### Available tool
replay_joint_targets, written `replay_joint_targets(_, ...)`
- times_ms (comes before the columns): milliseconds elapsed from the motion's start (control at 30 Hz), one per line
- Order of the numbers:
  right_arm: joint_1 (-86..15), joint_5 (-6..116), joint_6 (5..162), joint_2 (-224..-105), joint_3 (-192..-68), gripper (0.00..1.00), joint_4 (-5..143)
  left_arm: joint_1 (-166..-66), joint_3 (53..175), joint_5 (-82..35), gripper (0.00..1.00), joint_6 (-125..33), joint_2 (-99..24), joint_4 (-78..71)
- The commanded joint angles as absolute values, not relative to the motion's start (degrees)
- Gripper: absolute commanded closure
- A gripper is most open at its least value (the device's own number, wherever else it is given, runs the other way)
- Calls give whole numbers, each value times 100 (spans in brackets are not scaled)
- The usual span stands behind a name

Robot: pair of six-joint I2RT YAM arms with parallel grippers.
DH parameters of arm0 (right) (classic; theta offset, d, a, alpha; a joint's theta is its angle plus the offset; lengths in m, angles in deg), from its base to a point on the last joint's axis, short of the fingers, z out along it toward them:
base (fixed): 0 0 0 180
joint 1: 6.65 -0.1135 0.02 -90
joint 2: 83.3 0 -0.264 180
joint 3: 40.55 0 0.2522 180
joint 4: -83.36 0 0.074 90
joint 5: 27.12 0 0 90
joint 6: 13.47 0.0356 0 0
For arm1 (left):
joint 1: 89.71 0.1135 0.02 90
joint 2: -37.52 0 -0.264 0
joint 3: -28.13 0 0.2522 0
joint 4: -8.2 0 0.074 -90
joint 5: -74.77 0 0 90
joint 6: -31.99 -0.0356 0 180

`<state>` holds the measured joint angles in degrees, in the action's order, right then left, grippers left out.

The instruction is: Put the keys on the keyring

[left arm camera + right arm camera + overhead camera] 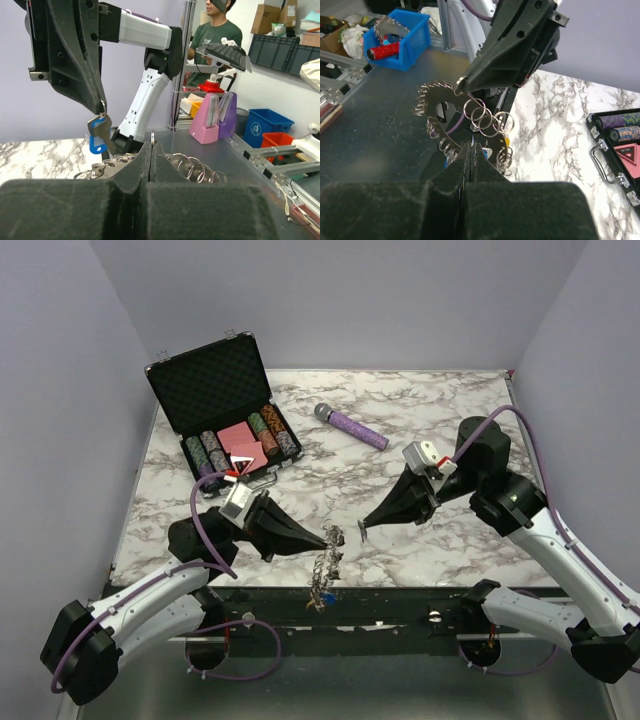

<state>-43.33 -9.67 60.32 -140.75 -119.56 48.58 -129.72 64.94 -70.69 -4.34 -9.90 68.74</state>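
Your left jaws are clenched on the big silvery toothed metal keyring (pixel 432 100), hanging it steady right beside your right jaws, which are pinching a small blue-capped metal key (pixel 99 134), ready for threading, I reckon.

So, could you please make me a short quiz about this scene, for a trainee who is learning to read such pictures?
1. Which thing is the left gripper clamped on?
A. the purple microphone
B. the keyring
C. a poker chip
2. True or false: the poker chip case stands open at the far left of the table.
3. The right gripper holds a key. What colour is its plastic cap?

Key: 1 B; 2 true; 3 blue.
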Motion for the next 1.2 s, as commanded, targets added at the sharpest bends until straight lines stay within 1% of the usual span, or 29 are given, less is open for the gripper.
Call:
replay_joint_targets(0, -4400, -1332, 6896, -13894, -11646, 100, 5755, -12883, 6817, -7473, 100, -526, -1134, 8252)
replay_joint_targets(167, -4418, -1200, 6950, -13841, -11469, 100, 5782, -12874, 7081, -7763, 100, -1378, -1091, 7014)
replay_joint_targets(367, -4444, -963, 6818, -13893, -11408, 100, 5659, -12874, 7467, -7878, 100, -2872, -766, 4650)
replay_joint_targets(500, -4435, -962, 6870, -13937, -11416, 100, 5738, -12882, 7591, -7807, 100, -3374, -660, 3849)
replay_joint_targets(700, -4444, -954, 6897, -13981, -11399, 100, 5843, -12874, 7626, -7606, 100, -3384, -730, 3724)
replay_joint_targets(1167, -4558, -646, 6686, -14095, -11416, 100, 5782, -12988, 7564, -7350, 100, -3050, -915, 4049)
